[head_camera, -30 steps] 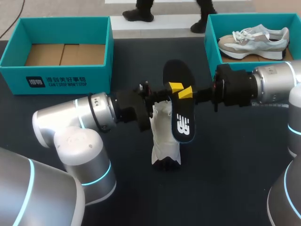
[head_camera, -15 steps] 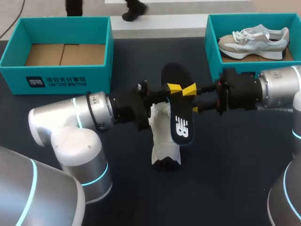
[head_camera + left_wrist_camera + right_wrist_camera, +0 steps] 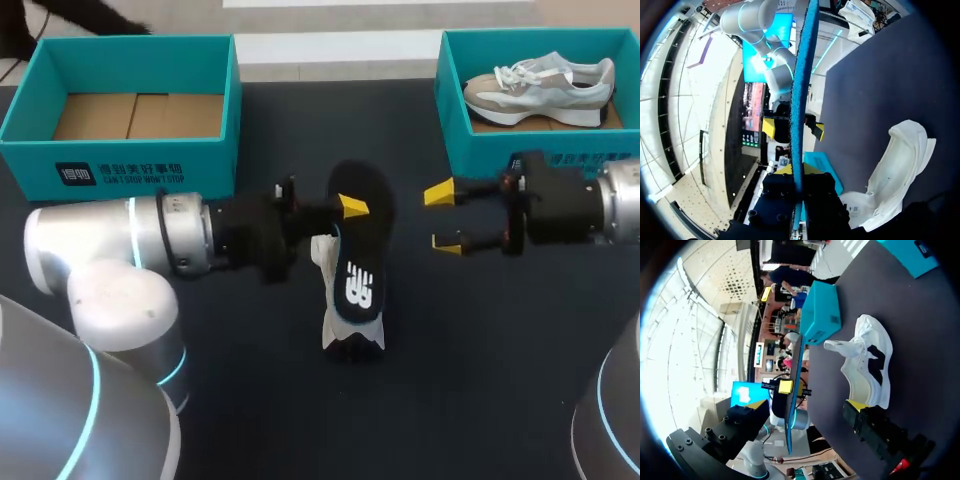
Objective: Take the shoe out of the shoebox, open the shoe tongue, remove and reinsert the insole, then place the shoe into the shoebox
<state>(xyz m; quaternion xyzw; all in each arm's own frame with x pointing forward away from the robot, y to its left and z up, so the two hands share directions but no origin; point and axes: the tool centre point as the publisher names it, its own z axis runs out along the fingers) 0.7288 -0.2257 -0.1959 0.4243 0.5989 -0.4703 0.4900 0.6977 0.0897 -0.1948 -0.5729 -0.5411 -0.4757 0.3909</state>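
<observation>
Nearest me the white shoe (image 3: pixel 352 335) lies on the counter (image 3: pixel 500 380); over it my left jaws are clenched on the black insole (image 3: pixel 358 265), holding it logo-up; my right jaws stand wide, released, just beside it, touching nothing; I judge reinsertion is in hand, so next I must steer the insole's end into the shoe's mouth; the empty shoebox (image 3: pixel 120 165) waits beyond.

Centre frame: my left gripper (image 3: pixel 345 206) pinches the black insole (image 3: pixel 357 255), tilted over the white shoe (image 3: pixel 352 328) on the table (image 3: pixel 480 380). Right of it, my right gripper (image 3: pixel 443 218) hangs spread wide, apart from the insole.
</observation>
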